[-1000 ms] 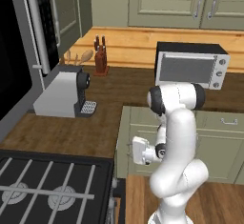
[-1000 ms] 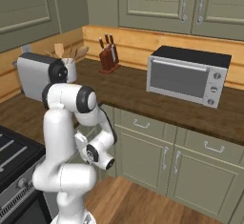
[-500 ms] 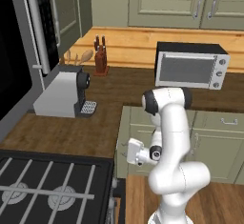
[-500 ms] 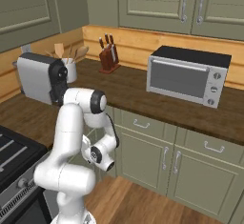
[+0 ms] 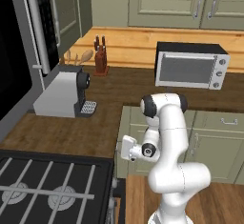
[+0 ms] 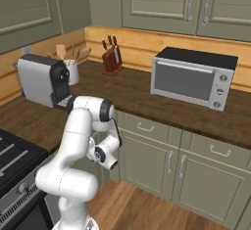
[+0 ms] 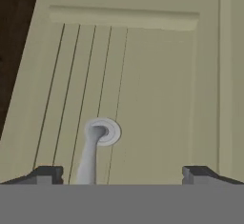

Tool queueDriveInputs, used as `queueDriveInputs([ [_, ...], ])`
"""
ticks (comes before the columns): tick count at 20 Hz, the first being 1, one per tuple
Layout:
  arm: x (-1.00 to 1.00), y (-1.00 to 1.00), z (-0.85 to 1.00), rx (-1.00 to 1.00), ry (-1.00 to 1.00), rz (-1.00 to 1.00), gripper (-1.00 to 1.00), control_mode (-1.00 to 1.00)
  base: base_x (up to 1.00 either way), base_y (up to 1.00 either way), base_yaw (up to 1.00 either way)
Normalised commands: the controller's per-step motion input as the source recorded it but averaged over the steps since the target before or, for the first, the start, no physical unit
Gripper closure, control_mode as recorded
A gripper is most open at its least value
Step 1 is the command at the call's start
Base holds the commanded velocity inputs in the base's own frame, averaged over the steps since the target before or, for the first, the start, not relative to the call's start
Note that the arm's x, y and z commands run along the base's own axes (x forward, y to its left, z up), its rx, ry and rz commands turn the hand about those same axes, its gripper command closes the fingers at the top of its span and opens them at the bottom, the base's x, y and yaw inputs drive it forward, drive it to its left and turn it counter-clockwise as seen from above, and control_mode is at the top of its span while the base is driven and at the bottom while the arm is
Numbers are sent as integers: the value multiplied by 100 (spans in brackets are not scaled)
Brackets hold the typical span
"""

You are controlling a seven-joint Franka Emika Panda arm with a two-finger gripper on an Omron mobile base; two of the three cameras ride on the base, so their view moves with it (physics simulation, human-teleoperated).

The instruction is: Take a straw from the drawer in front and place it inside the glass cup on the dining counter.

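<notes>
White arm folds low, open gripper (image 7: 122,173) facing a cabinet handle (image 7: 95,147).

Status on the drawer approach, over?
End effector open, holding nothing. It faces a sage-green cabinet front, metal handle between the fingertips, ungripped. Drawers shut, straw unseen.
</notes>
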Motion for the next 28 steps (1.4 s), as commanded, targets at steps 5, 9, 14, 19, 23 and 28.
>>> queueDriveInputs([
  [5, 53, 34, -41, 0, 0, 0, -100, -100, 0, 0, 0],
  [9, 28, 36, -29, 0, 0, 0, -100, -100, 0, 0, 0],
  [14, 1, 51, -10, -5, 0, 0, 100, -100, 0, 0, 0],
  [19, -1, 42, 0, -12, 0, 0, 100, -100, 0, 0, 0],
  [23, -17, 3, 0, -16, 0, -1, 100, -100, 0, 0, 0],
  [28, -28, -11, 0, -13, 0, 0, 100, -100, 0, 0, 0],
])
